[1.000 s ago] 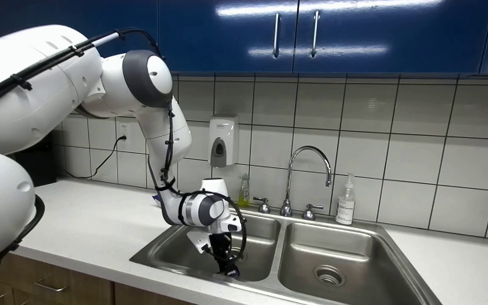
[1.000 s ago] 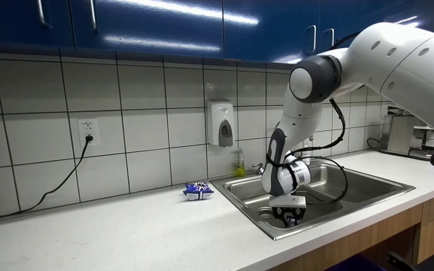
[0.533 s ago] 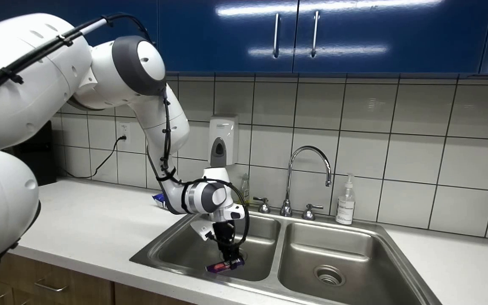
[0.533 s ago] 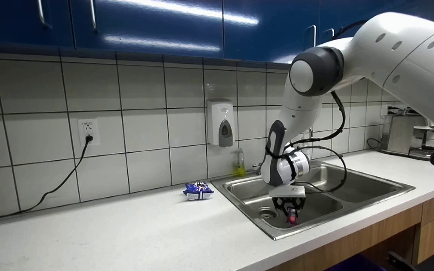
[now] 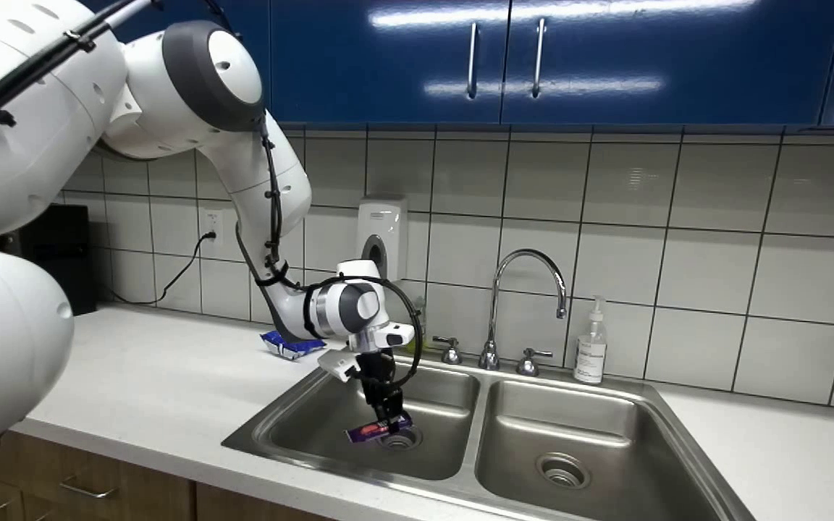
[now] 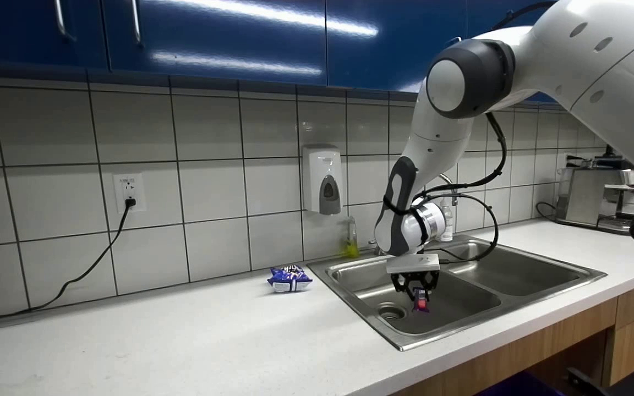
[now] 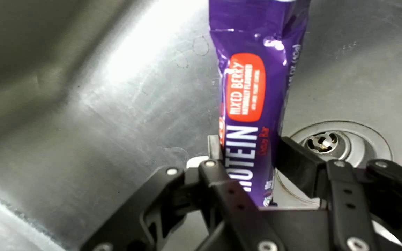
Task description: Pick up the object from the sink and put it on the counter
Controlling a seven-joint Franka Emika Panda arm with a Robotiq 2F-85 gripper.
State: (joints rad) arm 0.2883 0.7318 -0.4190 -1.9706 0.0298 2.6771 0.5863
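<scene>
lifted since half a second ago, the jaws have come up gripping a purple protein bar (image 7: 250, 104), pressed against both its long sides. from where i stand the bar is held over the basin (image 5: 323, 441) nearer the blue packet (image 6: 289, 279), one end overlapping the drain (image 5: 406, 438) in an exterior view. basin floor shows between the bar and the divider (image 5: 475, 434), and the faucet (image 5: 493, 311) stands behind that divider at the back of the sink (image 6: 373, 319). past the rim on the packet's side, a broad stretch of white counter (image 6: 185, 341) runs to its front edge, with the packet set back near the tiled wall (image 6: 207, 192).
</scene>
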